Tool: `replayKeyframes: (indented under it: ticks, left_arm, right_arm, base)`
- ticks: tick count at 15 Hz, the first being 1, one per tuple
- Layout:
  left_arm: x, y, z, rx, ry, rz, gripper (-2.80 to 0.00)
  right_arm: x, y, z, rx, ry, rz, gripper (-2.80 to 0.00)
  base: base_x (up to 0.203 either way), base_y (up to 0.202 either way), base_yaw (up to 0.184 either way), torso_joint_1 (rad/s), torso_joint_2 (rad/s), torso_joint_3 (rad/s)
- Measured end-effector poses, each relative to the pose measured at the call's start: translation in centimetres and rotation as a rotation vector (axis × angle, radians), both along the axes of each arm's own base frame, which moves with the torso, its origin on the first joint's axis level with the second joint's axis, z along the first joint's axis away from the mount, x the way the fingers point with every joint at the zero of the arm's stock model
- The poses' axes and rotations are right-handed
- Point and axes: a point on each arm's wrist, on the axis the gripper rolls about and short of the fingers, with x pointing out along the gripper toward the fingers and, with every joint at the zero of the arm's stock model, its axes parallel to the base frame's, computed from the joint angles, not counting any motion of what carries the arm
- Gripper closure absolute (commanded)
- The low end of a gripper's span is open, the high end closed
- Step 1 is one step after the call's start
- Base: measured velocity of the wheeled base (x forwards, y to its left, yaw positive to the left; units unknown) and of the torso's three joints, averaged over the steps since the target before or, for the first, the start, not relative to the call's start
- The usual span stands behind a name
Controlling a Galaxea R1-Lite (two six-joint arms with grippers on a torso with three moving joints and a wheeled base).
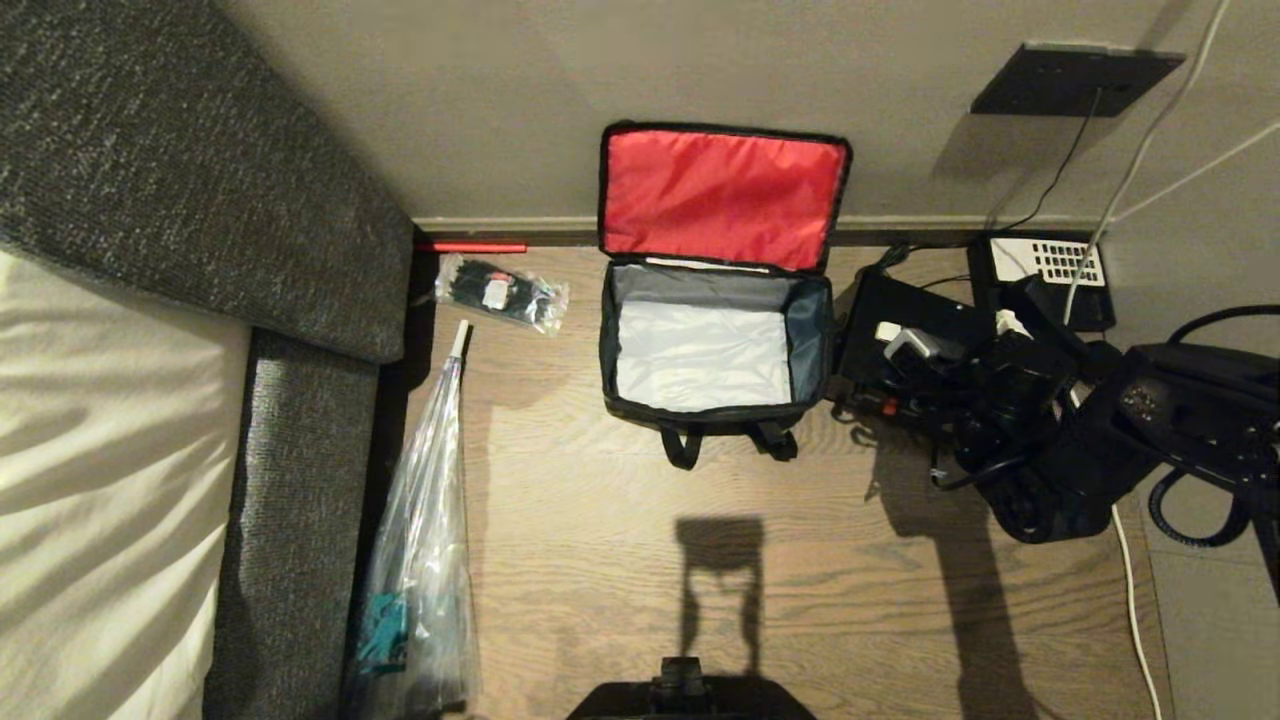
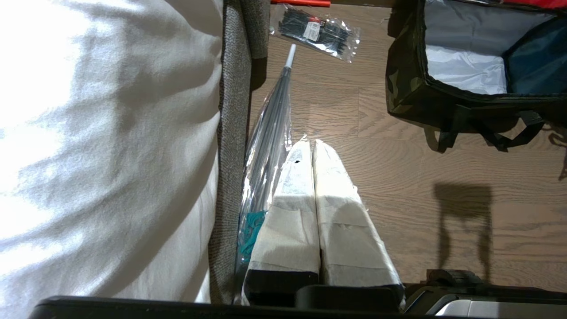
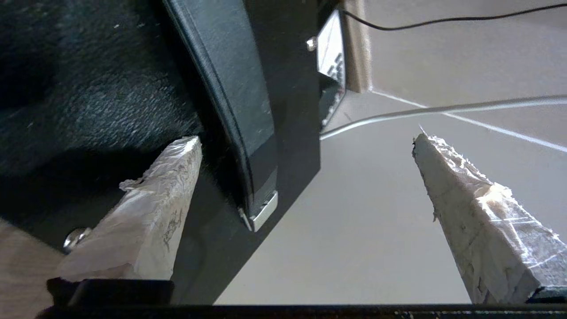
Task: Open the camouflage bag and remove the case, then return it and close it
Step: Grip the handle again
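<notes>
The case (image 3: 248,115), flat, black and faintly glossy, with a handle strip ending in a whitish cap, lies against the right gripper (image 3: 305,177). Only the right wrist view shows this closely: one tape-wrapped finger (image 3: 146,212) sits over the case's pebbled face, the other out in front of bare wall, the two spread wide with nothing clamped. In the head view the case (image 1: 900,330) is a dark slab half hidden under that arm, just beside the camouflage bag (image 1: 715,345). The bag stands open, red lid lining leaning on the wall, its crinkled silver interior empty. The left wrist view alone shows the left gripper (image 2: 315,146), well away from the bag, its fingers pressed together beside a clear plastic umbrella (image 2: 266,146).
</notes>
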Motion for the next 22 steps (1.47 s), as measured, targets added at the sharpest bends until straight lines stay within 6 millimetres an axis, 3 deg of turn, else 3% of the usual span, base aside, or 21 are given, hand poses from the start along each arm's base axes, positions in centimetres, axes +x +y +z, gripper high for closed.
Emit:
replayKeyframes:
  ticks: [5, 11, 15, 16, 22]
  left_arm:
    - [0.0, 0.0, 0.0, 0.000, 0.000, 0.000, 0.00]
    - [0.0, 0.0, 0.0, 0.000, 0.000, 0.000, 0.00]
    - [0.0, 0.0, 0.0, 0.000, 0.000, 0.000, 0.00]
    - [0.0, 0.0, 0.0, 0.000, 0.000, 0.000, 0.00]
    - [0.0, 0.0, 0.0, 0.000, 0.000, 0.000, 0.00]
  right_arm:
    - [1.2, 0.0, -1.3, -0.003, -0.025, -0.008, -2.80]
    - [3.0, -0.5, -1.2, 0.000, -0.082, -0.023, -2.80]
    - [3.2, -0.6, -1.6, -0.002, -0.077, -0.027, -2.80]
    - [3.1, -0.6, -1.7, -0.008, -0.068, -0.027, 0.00]
    - [2.8, -0.6, -3.4, -0.002, -0.023, -0.024, 0.00]
  base:
    - [0.000, 0.000, 0.000, 0.000, 0.00, 0.000]
    - [0.000, 0.000, 0.000, 0.000, 0.00, 0.000]
    - [0.000, 0.000, 0.000, 0.000, 0.00, 0.000]
    - [0.000, 0.000, 0.000, 0.000, 0.00, 0.000]
    - [0.000, 0.000, 0.000, 0.000, 0.00, 0.000]
